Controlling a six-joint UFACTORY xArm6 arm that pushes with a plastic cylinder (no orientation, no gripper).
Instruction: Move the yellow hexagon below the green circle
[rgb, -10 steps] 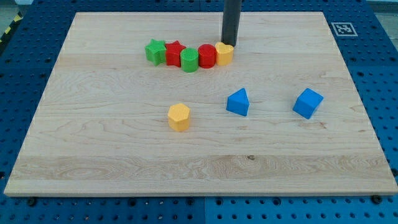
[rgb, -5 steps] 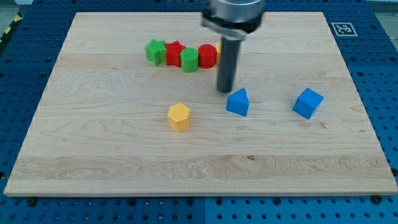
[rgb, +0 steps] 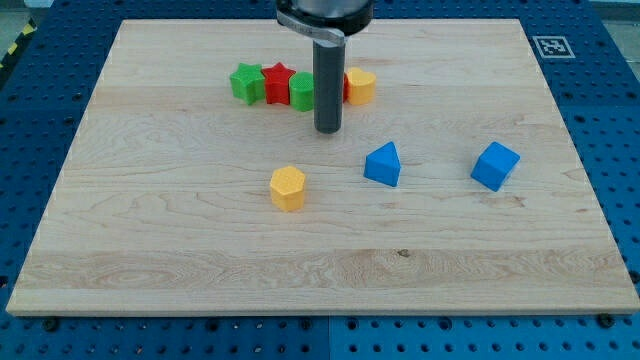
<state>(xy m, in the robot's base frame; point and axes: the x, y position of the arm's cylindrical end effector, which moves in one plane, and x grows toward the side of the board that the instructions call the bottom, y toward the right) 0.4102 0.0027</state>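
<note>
The yellow hexagon (rgb: 288, 187) sits near the board's middle, alone. The green circle (rgb: 301, 91) stands in a row near the view's top, partly hidden behind my rod. The row runs green star (rgb: 246, 82), red star (rgb: 277, 82), green circle, a red block (rgb: 346, 85) mostly hidden by the rod, then a yellow block (rgb: 362, 86). My tip (rgb: 328, 131) rests on the board just below the row, up and to the right of the yellow hexagon, touching no block.
A blue triangular block (rgb: 383, 164) lies right of the yellow hexagon. A blue cube (rgb: 495, 166) lies further to the right. The wooden board (rgb: 150, 250) sits on a blue perforated table, with a marker tag (rgb: 553, 46) at its top right corner.
My tip moved from beside the yellow block at the row's right end down toward the blue triangular block, then left to below the green circle. The green star, red star and green circle moved slightly left.
</note>
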